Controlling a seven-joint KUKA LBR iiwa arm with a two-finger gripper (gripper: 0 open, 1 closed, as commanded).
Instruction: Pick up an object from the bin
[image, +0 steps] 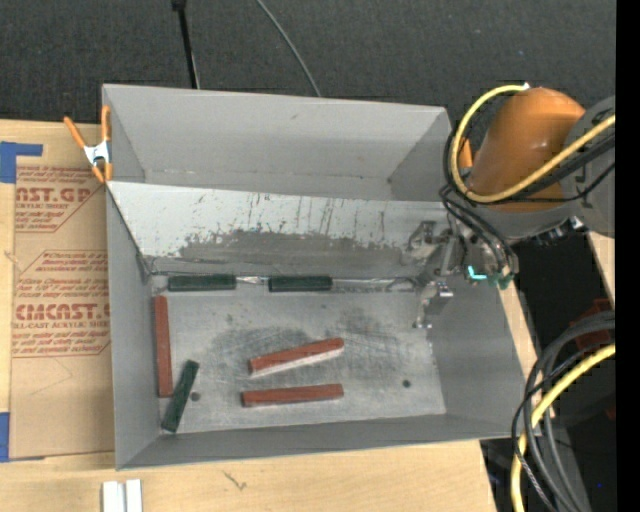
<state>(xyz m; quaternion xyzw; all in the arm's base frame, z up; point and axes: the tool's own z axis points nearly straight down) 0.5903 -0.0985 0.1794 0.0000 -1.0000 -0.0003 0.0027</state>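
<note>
Camera view: the fingers (427, 318) hang over bare floor at the right end of the bin (470, 380). I cannot tell whether they are open or closed. Nearest on their left lies a tilted red-brown stick (296, 356), with a second red-brown stick (292, 395) beside it. Further left is a dark green bar (299, 284), and farthest a red-brown stick (180, 395).

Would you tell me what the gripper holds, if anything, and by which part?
Nothing visibly held; the gripper hangs right of the upper red bar.

Floor (350, 50): dark grey, speckled, carpet-like. Table (330, 480): pale wood, printed cardboard on its left. Cables (187, 50): two thin black leads lying across the Floor.
</note>
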